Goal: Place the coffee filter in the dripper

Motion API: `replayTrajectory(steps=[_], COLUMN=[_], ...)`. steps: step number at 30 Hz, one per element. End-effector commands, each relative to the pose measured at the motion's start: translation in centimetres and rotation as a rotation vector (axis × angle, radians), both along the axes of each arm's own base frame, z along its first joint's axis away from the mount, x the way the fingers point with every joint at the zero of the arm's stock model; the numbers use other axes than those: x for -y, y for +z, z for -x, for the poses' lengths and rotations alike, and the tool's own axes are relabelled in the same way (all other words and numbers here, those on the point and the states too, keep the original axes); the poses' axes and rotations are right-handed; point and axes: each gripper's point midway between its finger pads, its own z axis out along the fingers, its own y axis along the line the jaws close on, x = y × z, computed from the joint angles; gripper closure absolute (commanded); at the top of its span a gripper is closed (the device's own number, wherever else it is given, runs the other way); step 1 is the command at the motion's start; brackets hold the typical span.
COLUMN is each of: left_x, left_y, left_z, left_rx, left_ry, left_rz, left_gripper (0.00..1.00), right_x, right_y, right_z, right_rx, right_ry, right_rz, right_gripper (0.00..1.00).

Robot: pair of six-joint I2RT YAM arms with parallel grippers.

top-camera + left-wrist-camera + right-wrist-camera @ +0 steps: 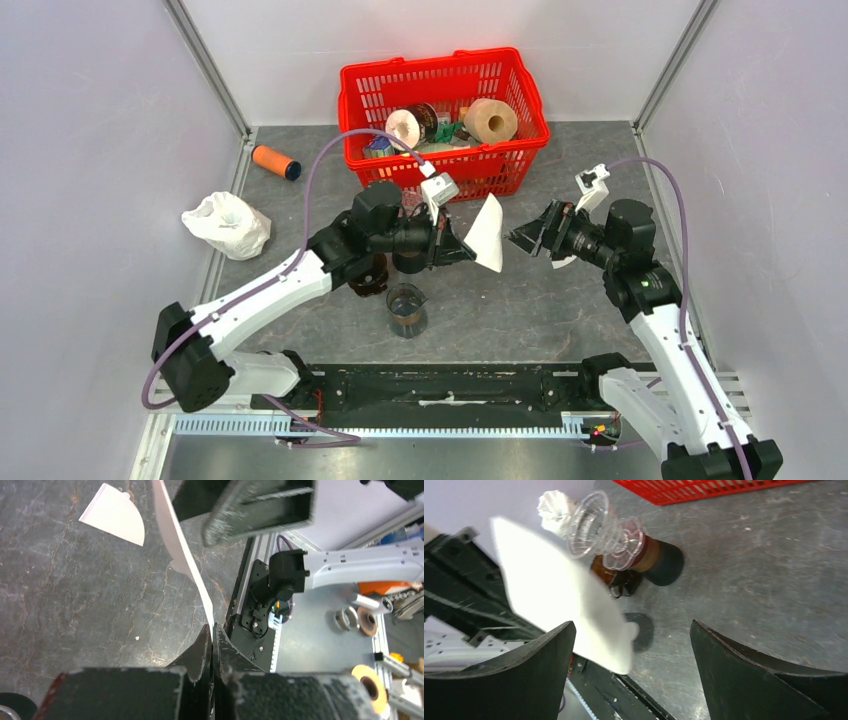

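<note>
Thin white fan-shaped paper coffee filter hangs mid-air, edge pinched flat in the clamped black left gripper, wide-spread right gripper just beside it, clear ribbed plastic cone dripper on a brown vessel, mottled grey table.

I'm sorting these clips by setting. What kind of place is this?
Likely a robot lab test cell, not a kitchen: bare white panel walls, aluminium framing at the corners, and a red basket of mixed props.

I'm running this in a lab test cell: plain white walls on aluminium posts box in a grey surface, with a black mounting rail along its near edge.
</note>
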Motion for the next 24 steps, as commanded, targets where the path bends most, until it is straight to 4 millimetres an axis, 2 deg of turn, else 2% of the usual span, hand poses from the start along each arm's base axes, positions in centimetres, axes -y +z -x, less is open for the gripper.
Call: replayTrajectory(steps=[1, 6, 13, 17, 24], left_x=[-1.4, -2.2, -2.5, -2.5, -2.4], left_y=[1.9, 1.9, 1.8, 2.0, 2.5], left_z=[2.5, 4.5, 6.1, 6.6, 6.5], left_rx=[0.189, 0.263, 0.294, 0.326, 0.338], left_ry=[-0.132, -0.231, -0.335, -0.383, -0.386], left_rz=[0.036, 0.06, 0.069, 0.084, 0.09], left_gripper=[0.98, 0.98, 0.98, 0.98, 0.98], right_x=[2.5, 4.1, 3.6, 2.3, 0.0], right_y=[0.2, -1.1, -1.8, -2.0, -1.4], right_z=[-0.3, -0.2, 0.5, 0.8, 2.8], right_rx=[0.042, 0.044, 0.085, 0.095, 0.109], right_ry=[-0.138, -0.217, -0.145, -0.063, 0.112], right_rz=[0.112, 0.172, 0.196, 0.159, 0.089], right_gripper=[0.07, 0.04, 0.04, 0.03, 0.03])
